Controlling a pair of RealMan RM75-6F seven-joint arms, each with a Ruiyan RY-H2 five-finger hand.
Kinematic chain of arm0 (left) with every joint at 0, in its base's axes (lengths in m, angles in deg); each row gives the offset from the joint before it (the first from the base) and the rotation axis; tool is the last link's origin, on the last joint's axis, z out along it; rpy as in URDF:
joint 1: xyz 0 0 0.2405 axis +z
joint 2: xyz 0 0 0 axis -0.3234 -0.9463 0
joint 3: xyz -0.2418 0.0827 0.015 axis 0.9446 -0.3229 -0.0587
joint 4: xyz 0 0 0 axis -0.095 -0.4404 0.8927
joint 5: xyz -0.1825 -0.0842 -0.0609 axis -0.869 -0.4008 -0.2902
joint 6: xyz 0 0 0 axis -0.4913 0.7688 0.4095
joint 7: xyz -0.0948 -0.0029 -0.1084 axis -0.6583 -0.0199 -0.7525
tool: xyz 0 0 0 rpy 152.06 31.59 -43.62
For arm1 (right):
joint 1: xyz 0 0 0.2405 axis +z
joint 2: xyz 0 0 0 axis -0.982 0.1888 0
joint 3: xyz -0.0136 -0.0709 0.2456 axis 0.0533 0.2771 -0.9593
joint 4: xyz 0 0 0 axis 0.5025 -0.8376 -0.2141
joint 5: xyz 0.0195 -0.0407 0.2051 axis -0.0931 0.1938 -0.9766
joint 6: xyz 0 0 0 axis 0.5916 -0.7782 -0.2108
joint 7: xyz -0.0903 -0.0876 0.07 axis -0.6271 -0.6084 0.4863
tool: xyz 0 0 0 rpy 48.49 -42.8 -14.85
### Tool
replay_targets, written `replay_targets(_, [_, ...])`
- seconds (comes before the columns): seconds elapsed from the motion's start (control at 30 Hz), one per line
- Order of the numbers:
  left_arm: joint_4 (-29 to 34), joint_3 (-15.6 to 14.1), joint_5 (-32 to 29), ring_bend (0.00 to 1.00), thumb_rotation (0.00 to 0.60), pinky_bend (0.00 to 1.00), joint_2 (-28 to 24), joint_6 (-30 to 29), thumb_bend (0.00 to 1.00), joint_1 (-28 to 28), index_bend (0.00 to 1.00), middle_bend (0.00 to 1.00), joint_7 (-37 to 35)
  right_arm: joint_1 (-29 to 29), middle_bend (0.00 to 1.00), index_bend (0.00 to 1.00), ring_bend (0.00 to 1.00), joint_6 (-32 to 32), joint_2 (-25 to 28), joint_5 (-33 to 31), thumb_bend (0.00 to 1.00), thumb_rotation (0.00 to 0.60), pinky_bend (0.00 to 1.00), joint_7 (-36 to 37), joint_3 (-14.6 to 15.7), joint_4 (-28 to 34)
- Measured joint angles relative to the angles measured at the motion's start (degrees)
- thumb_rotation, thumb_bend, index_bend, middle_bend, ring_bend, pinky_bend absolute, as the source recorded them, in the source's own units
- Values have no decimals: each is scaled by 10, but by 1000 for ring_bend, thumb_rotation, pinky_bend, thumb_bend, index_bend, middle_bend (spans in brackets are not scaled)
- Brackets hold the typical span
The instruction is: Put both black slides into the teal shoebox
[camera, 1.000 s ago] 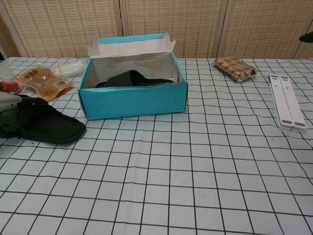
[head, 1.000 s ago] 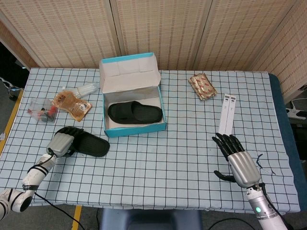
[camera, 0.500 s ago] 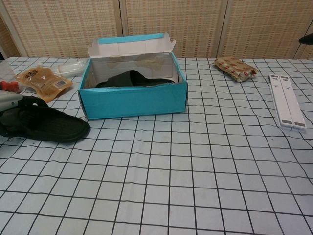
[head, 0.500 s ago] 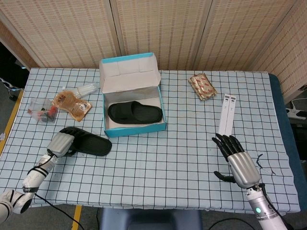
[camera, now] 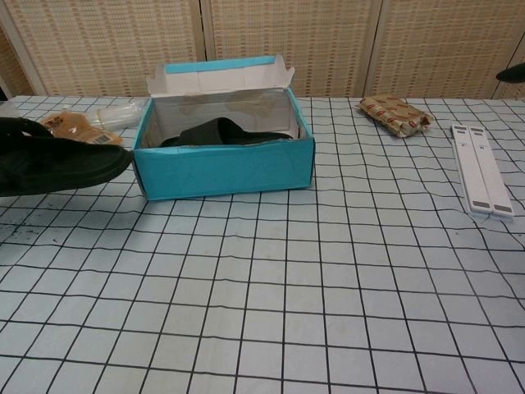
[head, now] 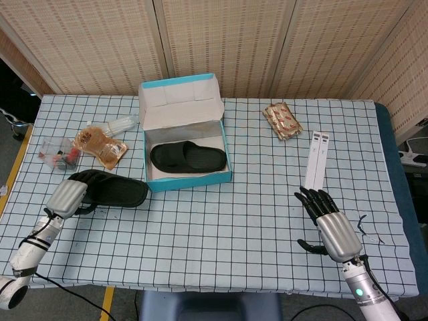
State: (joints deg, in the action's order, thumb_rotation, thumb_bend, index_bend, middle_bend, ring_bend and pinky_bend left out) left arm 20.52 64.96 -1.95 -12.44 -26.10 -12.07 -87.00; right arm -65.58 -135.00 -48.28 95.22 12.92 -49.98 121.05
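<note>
1. The left hand (head: pixel 65 198) grips one end of a black slide (head: pixel 110 189), fingers wrapped around that end so only their tips show dark against the sole; from the chest view the slide is lifted clear of the checked tablecloth (head: pixel 221 247) and roughly level
2. The far end of that slide points away from the fingers toward the teal shoebox (head: pixel 189 179), just short of the box's near left corner and not touching it
3. The second black slide (head: pixel 187 157) lies flat inside the shoebox, well beyond the left fingers; the box lid stands open at the back
4. Just past the left hand's knuckles, on the cloth, sits an orange snack packet (head: pixel 100 145), with a clear plastic bag (head: pixel 125 123) beyond it and a small clear pouch of red bits (head: pixel 57 152) out to the side
5. The right hand (head: pixel 331 224) is held above the cloth at the near right, palm down, fingers (head: pixel 314 199) straight and spread, holding nothing; the thumb sticks out to the side
6. Straight ahead of the right fingertips, a short way off and not touching, lie two white strips (head: pixel 315 160) side by side
7. Further out beyond those strips is a brown foil-wrapped packet (head: pixel 282 120), well apart from both hands
8. Only a dark fingertip of the right hand is seen from the chest view, at the right edge; the left hand itself is out of that frame, only its slide showing at the left edge
</note>
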Motion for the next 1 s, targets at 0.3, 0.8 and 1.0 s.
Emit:
replay_targets(0.3, [223,63,-64,558,600,516,-97,3,413,-19,643,784,99,-1,4,0,0,6,6,3,64,600,0,17,2,-9])
replay_targets(0.8, [325,163,-288,585,600,559,-111,201,432,-194,649,804,160,-3,4,0,0,13,23,-6,64,600,0,54,0,-25])
replay_targets(1.0, [285,168,-348,585,600,555,-89,255,441,-255,648,805,179,1,4,0,0,27,23,-18,64,600,0,60,-3,-36])
